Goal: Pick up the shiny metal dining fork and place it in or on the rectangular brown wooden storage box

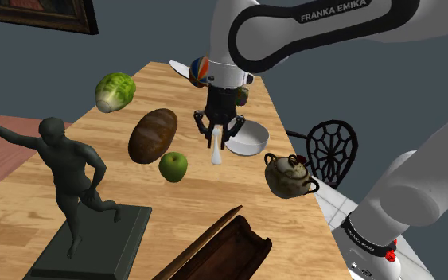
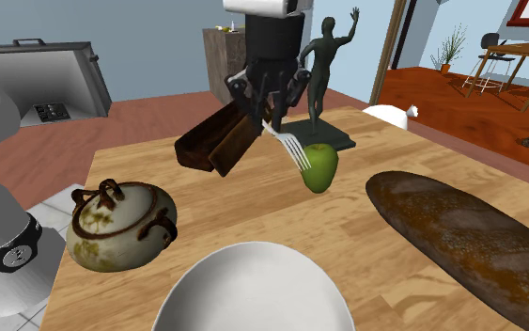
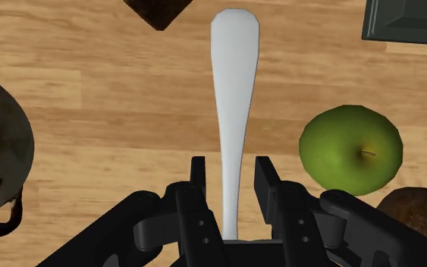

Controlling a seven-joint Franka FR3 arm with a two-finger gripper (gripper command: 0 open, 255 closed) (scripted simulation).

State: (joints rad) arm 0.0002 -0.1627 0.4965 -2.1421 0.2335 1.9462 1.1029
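Shoulder view: the pincer [image 1: 218, 134] hangs over the table [image 1: 134, 199], clamped on the pale fork [image 1: 216, 151]. The brown box [image 1: 234, 250] lies at its six o'clock and the green apple [image 1: 173, 166] at eight.

Second exterior view: the fork [image 2: 288, 146] points tines-down, with the box [image 2: 210, 141] at its nine o'clock.

Wrist view: both fingers [image 3: 267, 182] press the fork's handle [image 3: 233, 114].

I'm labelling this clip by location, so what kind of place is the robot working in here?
Probably a dining area in a house: a wooden table set with bread, an apple and a bowl, a chair beside it, and a framed picture on the wall.
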